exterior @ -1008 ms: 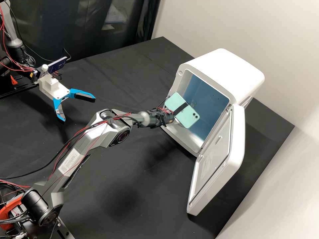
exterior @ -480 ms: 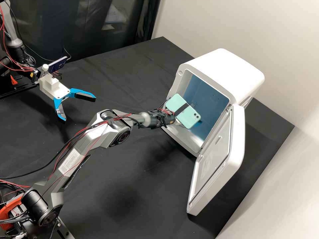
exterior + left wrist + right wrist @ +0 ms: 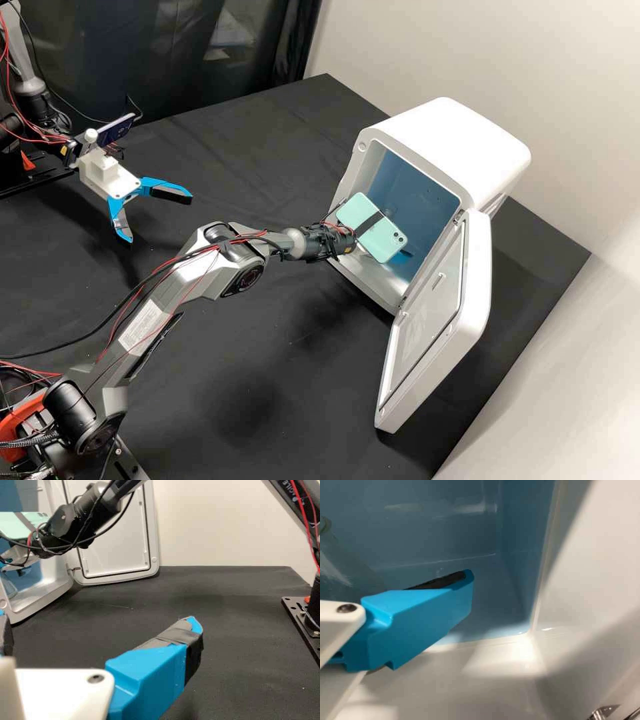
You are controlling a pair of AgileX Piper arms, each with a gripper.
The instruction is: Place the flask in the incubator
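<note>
flask (image 3: pixel 7 587): clear glass, sitting inside the incubator (image 3: pixel 460 143) chamber, just under the right gripper (image 3: pixel 395 575). it's showing only faintly, so can't tell if it's resting on the chamber floor or hanging clear of it.
right gripper: sitting inside the incubator's open front, above the blue floor, just past the white front lip. grip state can't be told, i.e. clenched on the flask or released.
right arm (image 3: pixel 227 263): lying stretched from the worktop's near left corner across to the incubator, wrist at the opening. it's carrying a mint phone (image 3: pixel 370 227) strapped on w/ a black band.
left gripper (image 3: pixel 152 213): hanging above the worktop (image 3: pixel 267 153) nr its left edge, well apart from the incubator. jaws are standing wide, released.
dark blue phone (image 3: pixel 117 127): riding on the left wrist, behind the white gripper body.
incubator: white box w/ blue lining, sitting by the worktop's right edge twd the far right corner, opening facing the arms.
door (image 3: pixel 433 320): hanging fully open on the near side of the box, inner face turned twd the arms.
</note>
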